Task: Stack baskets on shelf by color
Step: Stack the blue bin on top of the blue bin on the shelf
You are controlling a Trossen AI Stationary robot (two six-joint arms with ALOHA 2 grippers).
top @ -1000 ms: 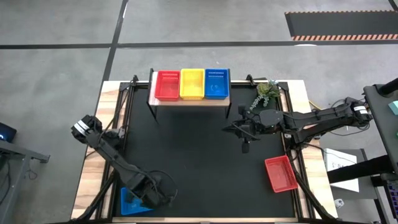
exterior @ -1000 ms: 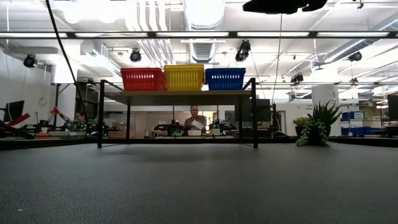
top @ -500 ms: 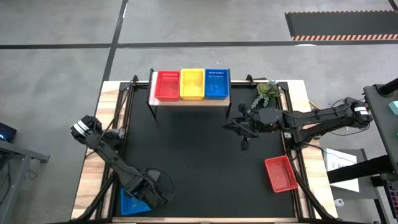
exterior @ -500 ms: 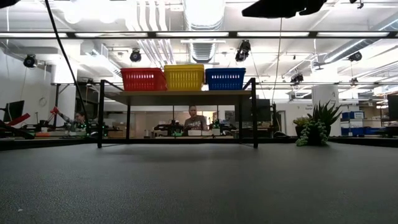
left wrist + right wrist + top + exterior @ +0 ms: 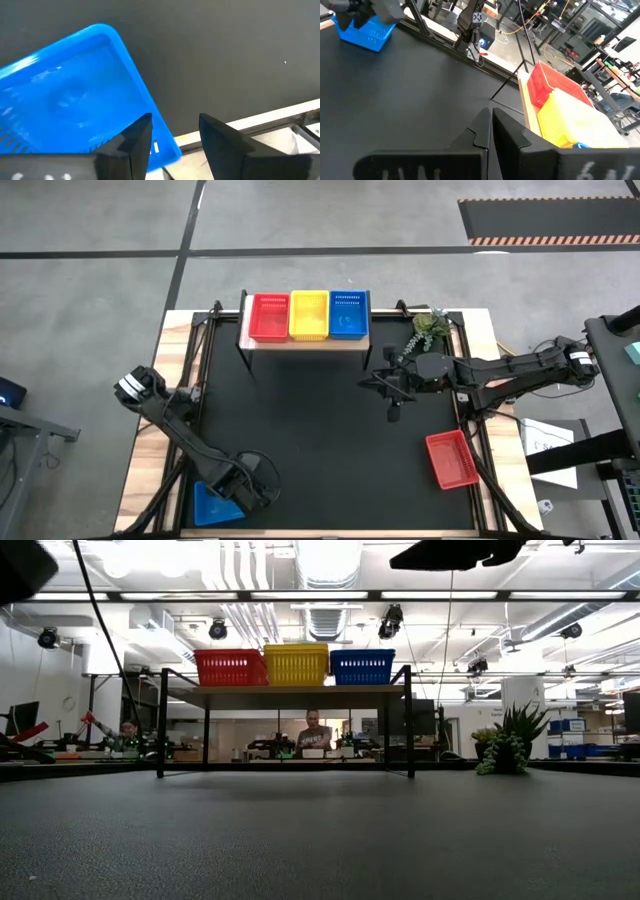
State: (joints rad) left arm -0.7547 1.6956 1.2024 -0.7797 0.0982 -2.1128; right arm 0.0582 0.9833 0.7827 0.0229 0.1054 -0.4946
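Nowhere legible writing; left end effector point(image 5: 172, 137) open beside blue basket point(image 5: 70, 97), right end effector point(image 5: 491, 131) closed.

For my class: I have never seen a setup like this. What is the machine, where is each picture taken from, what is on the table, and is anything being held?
It is a robot with two dark arms at a black table. One picture looks down from above, one looks level across the table, and two come from cameras on the wrists. A small shelf carries red, yellow and blue baskets. A loose blue basket lies at the near left corner, with the left gripper open at its rim, not gripping it. A red basket lies at the right. The right gripper hangs shut and empty near the middle. A plant stands beside the shelf.
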